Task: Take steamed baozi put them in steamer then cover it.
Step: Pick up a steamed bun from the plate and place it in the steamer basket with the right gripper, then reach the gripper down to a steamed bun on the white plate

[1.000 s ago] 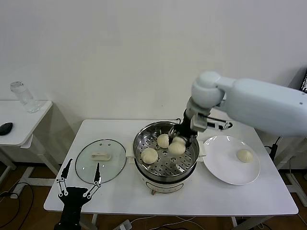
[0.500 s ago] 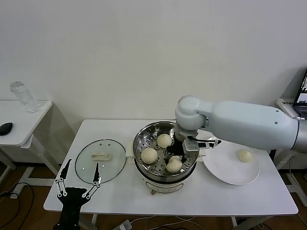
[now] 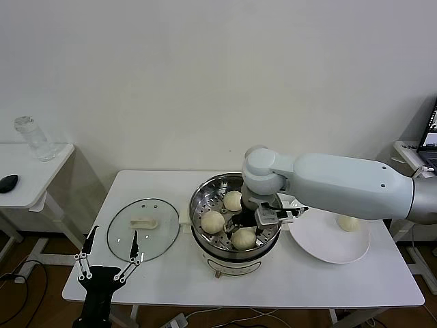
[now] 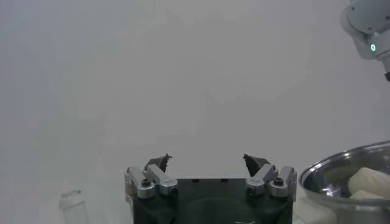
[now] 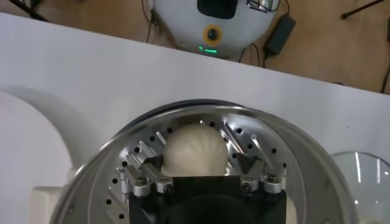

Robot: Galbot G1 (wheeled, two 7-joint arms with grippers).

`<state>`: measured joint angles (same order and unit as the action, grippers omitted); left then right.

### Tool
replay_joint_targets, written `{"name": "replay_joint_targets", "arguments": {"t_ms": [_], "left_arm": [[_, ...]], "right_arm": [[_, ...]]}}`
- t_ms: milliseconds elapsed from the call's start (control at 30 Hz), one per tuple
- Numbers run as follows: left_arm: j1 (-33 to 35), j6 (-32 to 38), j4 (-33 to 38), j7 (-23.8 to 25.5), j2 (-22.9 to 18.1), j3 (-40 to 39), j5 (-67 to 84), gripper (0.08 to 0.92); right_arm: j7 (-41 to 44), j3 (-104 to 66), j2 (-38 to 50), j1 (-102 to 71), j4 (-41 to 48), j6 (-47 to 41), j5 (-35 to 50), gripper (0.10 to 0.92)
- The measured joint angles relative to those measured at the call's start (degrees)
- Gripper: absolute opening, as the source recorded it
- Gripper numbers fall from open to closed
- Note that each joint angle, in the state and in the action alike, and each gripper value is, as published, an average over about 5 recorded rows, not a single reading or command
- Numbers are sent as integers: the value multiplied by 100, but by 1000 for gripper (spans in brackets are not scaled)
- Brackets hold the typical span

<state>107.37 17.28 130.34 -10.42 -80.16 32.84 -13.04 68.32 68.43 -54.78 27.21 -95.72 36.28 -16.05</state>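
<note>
The steamer (image 3: pixel 198 205) stands mid-table with three baozi on its perforated tray: one at the back (image 3: pixel 233 200), one at the left (image 3: pixel 212 221), one at the front (image 3: pixel 244 238). My right gripper (image 3: pixel 247 225) is down inside the pot, open, its fingers either side of the front baozi (image 5: pixel 195 149), which rests on the tray (image 5: pixel 268 152). A fourth baozi (image 3: pixel 349 223) lies on the white plate (image 3: pixel 321 242). The cover (image 3: pixel 143 229) lies flat left of the steamer. My left gripper (image 3: pixel 109 256) is open and empty at the table's front left edge.
A side table at the left holds a glass jar (image 3: pixel 31 137) and a black mouse (image 3: pixel 8 182). The right forearm spans from the pot over the plate's back. The robot's base (image 5: pixel 213 18) stands beyond the table's edge.
My right gripper carried a baozi from the pot's back right to the front of the tray and lowered it. The left gripper shifted slightly.
</note>
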Motion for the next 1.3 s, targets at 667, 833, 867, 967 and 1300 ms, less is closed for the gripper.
{"name": "replay_joint_targets", "arguments": {"t_ms": [667, 833, 867, 967, 1300], "left_arm": [[-164, 7, -74, 10, 55, -104, 0, 823], [-161, 8, -60, 10, 55, -123, -5, 823], [-153, 5, -51, 10, 52, -126, -8, 823], [-117, -11, -18, 9, 46, -138, -27, 823], [-41, -24, 4, 3, 35, -156, -61, 823]], "right_arm": [[645, -915, 1699, 81, 1757, -1977, 1783, 823], [644, -1129, 1942, -217, 2729, -2307, 1882, 823], [633, -1188, 1967, -301, 2923, -2337, 1864, 823], [577, -1391, 2003, -588, 3473, -2379, 1766, 823], [130, -2183, 1841, -1699, 4880, -2306, 1350, 823]]}}
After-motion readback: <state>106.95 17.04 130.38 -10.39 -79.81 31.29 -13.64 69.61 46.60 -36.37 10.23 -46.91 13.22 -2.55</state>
